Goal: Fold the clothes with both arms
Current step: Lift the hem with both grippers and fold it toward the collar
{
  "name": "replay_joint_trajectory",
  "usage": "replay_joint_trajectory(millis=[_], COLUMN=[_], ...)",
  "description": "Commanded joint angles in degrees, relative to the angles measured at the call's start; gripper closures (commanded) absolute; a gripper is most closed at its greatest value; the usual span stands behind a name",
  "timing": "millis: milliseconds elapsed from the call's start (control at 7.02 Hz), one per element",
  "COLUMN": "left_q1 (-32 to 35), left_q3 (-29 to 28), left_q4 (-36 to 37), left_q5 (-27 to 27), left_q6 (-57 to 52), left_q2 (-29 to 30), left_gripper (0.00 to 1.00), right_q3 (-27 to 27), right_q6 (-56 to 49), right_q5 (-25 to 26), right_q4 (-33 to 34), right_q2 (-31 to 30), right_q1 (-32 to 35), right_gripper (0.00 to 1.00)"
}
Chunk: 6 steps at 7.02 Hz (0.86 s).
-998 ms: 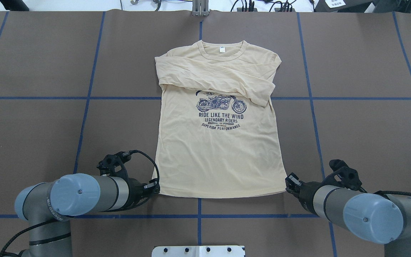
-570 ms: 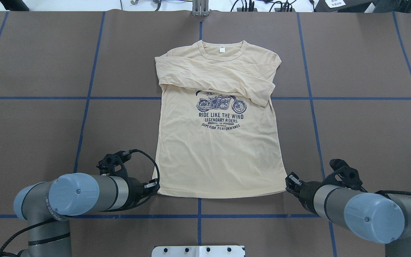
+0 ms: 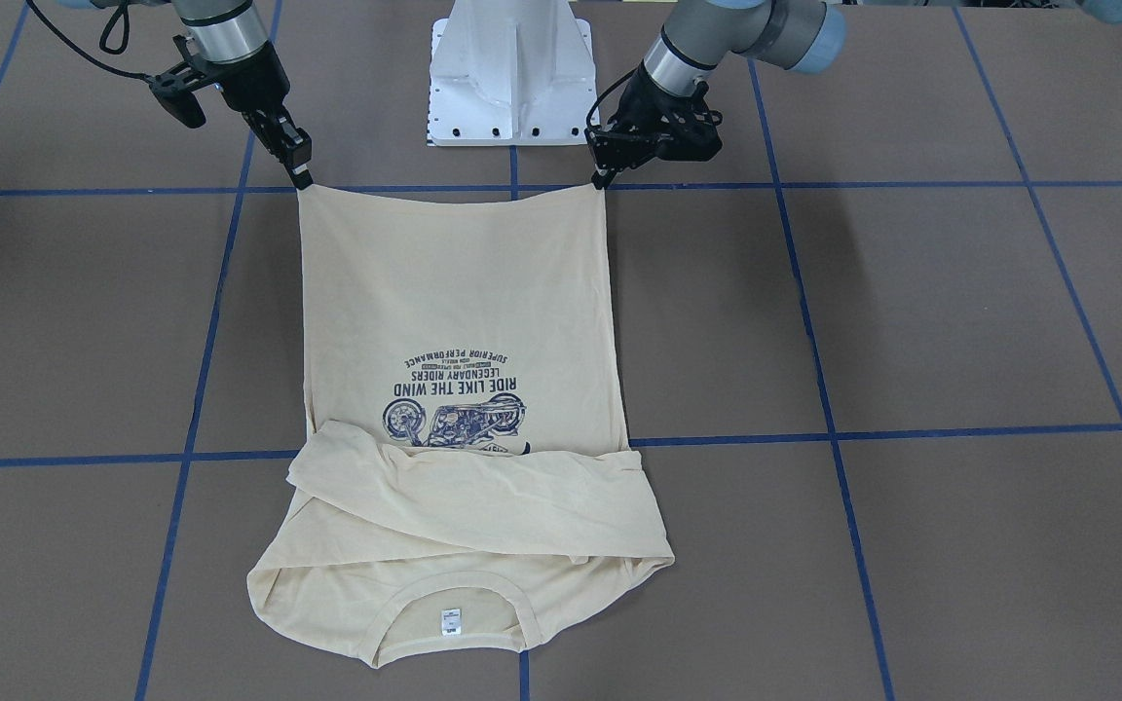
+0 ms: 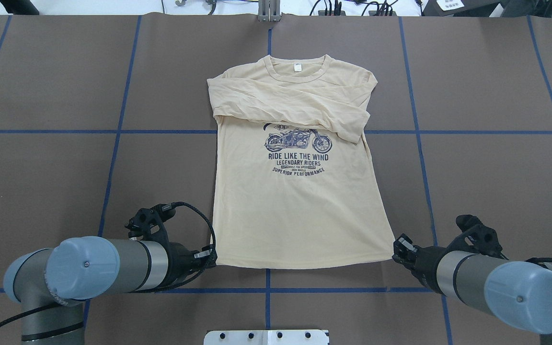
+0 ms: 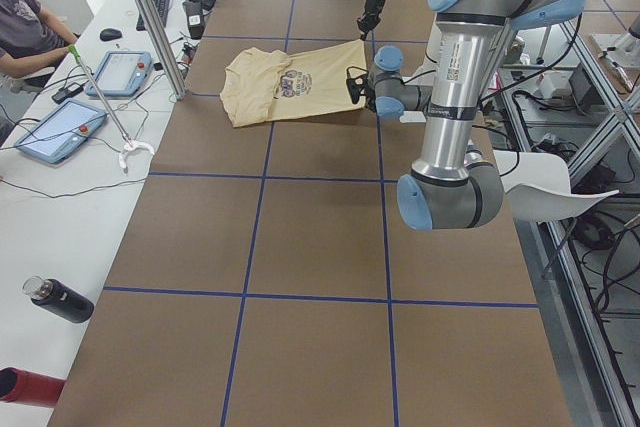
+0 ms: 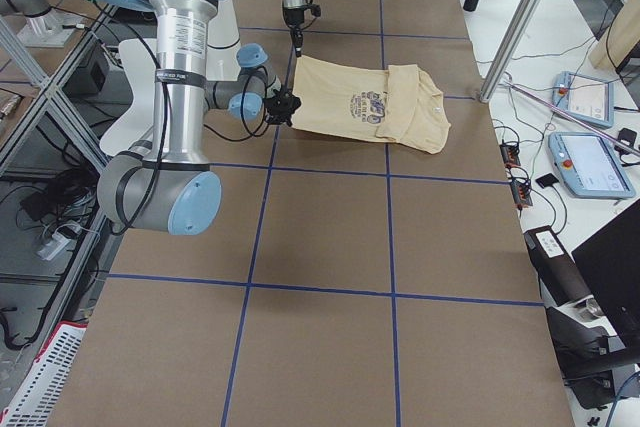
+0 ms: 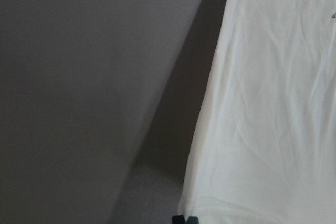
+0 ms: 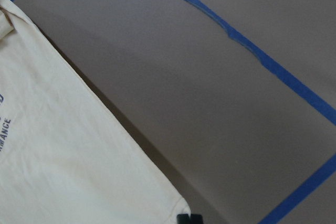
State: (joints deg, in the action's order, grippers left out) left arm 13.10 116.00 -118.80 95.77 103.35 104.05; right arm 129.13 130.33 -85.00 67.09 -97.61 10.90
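Cream shirt (image 4: pixel 295 201) lies on the surface (image 4: pixel 496 167), sleeves (image 4: pixel 295 103) folded in, left gripper (image 4: pixel 210 257) and right gripper (image 4: pixel 397 250) clamped on its hem corners, hem-to-collar fold not yet done.

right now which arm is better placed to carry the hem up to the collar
Neither alone; it looks like a two-arm move. The left claw pinches the T-shirt at the bottom corner on its side, the right claw pinches the opposite corner, and the hem runs taut between them.
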Motion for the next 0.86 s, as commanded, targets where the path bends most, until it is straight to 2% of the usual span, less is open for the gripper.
replay_joint_trajectory(millis=[0, 143, 428, 570, 713], left_q1=[-1.2, -2.3, -2.2, -0.6, 2.9], left_q3=[6.9, 8.1, 10.8, 10.4, 10.0], left_q4=[6.7, 7.3, 7.4, 7.4, 7.3], left_q5=[0.8, 0.9, 2.3, 2.0, 2.1], left_q6=[3.9, 6.5, 6.9, 5.9, 3.1], left_q2=[-0.4, -0.3, -0.1, 0.4, 1.6], left_gripper=[1.00, 1.00, 1.00, 1.00, 1.00], right_q3=[3.6, 5.7, 6.0, 5.7, 3.8], right_q6=[0.1, 0.1, -0.1, -0.8, -4.1], right_q5=[-3.8, -5.6, -6.0, -6.7, -9.6], right_q4=[0.0, 0.0, 0.0, 0.1, 1.3], right_q2=[-2.1, -3.9, -3.6, -3.2, 0.5], right_q1=[-0.1, -0.1, 2.1, 4.6, 8.4], right_gripper=[1.00, 1.00, 1.00, 1.00, 1.00])
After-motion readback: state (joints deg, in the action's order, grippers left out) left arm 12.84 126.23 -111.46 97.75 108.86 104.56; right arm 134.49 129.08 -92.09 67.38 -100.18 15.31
